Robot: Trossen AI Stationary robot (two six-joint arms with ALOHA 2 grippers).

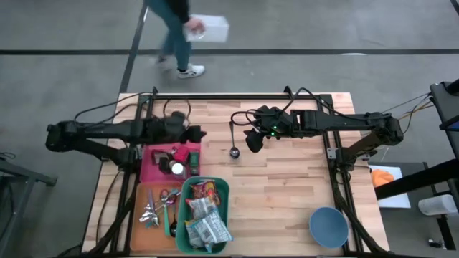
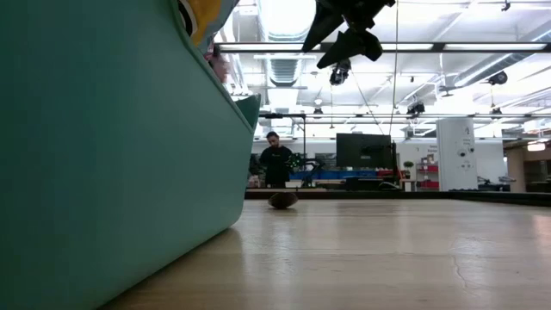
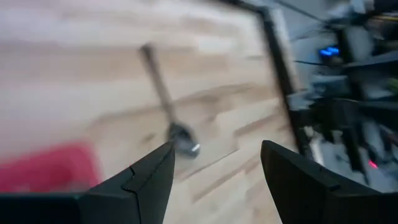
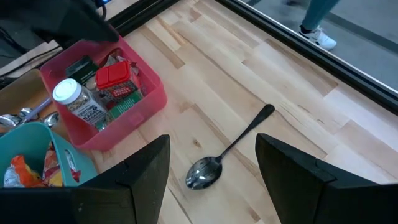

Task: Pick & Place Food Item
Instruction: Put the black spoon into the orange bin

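Food packets [image 1: 206, 228] lie in a teal bin [image 1: 224, 188] near the table's front edge. Behind it stands a pink bin [image 4: 152, 99] holding a white-lidded jar [image 4: 79, 101] and red packets [image 4: 115, 84]. A metal spoon [image 4: 231, 148] lies flat on the wood between the two grippers. My left gripper [image 3: 214, 149] hovers open above the pink bin's far edge [image 1: 195, 133]. My right gripper [image 4: 211, 140] hangs open above the table, just right of the spoon [image 1: 251, 142]. Neither has anything between its fingers.
An orange tray [image 1: 143, 197] with metal utensils sits left of the teal bin. A blue bowl [image 1: 328, 227] stands at the near right. Bare wood lies right of the spoon. In the low view the teal bin's wall [image 2: 103, 146] fills the left. A person walks past the table's far edge.
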